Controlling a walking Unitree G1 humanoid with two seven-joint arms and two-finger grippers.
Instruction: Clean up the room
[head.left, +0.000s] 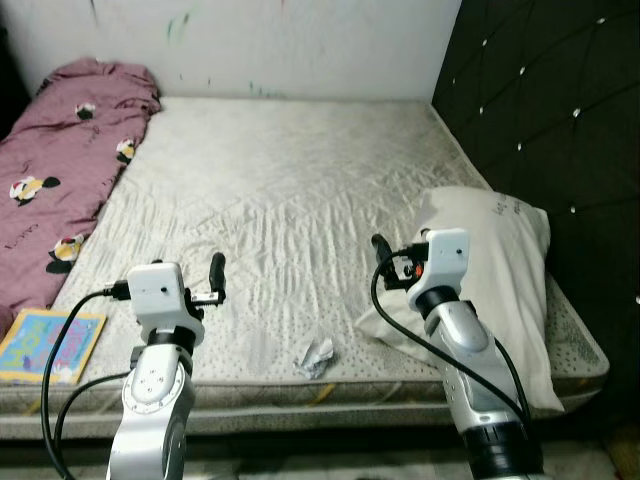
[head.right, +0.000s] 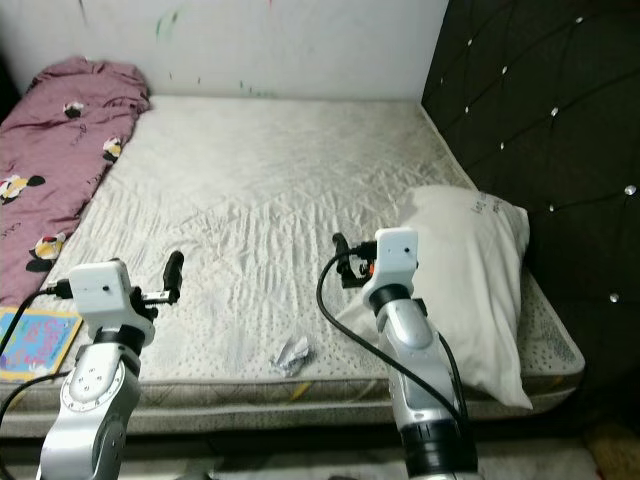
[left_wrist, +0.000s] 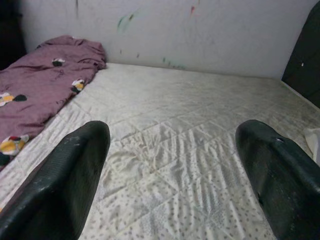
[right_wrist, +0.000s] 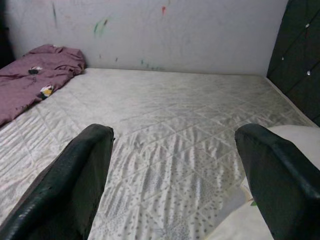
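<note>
A bare quilted mattress (head.left: 290, 170) lies before me. Along its left side is a crumpled purple blanket (head.left: 70, 160) with cartoon prints. A white pillow (head.left: 500, 270) rests at the right front, by the headboard. Near the front edge lies a small crumpled white paper (head.left: 318, 355), between my two arms. A colourful book (head.left: 50, 343) sits on the front left corner. My left gripper (head.left: 215, 272) hovers open over the front of the mattress, holding nothing. My right gripper (head.left: 382, 255) is open too, just left of the pillow, whose edge (right_wrist: 295, 135) lies beside one finger.
A black tufted headboard (head.left: 550, 100) rises along the right side. A white wall (head.left: 300, 40) with small paint marks stands behind the mattress. The middle of the mattress is bare quilting.
</note>
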